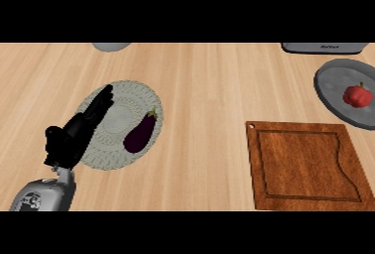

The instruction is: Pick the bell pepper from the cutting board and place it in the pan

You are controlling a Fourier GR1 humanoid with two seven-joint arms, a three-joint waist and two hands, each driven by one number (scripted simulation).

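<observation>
A red bell pepper (357,95) with a green stem lies inside the grey pan (331,85) at the right edge of the head view. The brown wooden cutting board (307,166) in front of the pan has nothing on it. My left hand (73,134) shows at the lower left, fingers straight and pointing up, resting over the left rim of a pale plate. It holds nothing. My right hand does not show anywhere.
A pale patterned plate (135,99) at the left carries a dark purple eggplant (141,132). A grey round object (111,46) sits at the top edge, and a grey appliance (324,47) at the top right. Bare wooden counter (212,99) lies between plate and board.
</observation>
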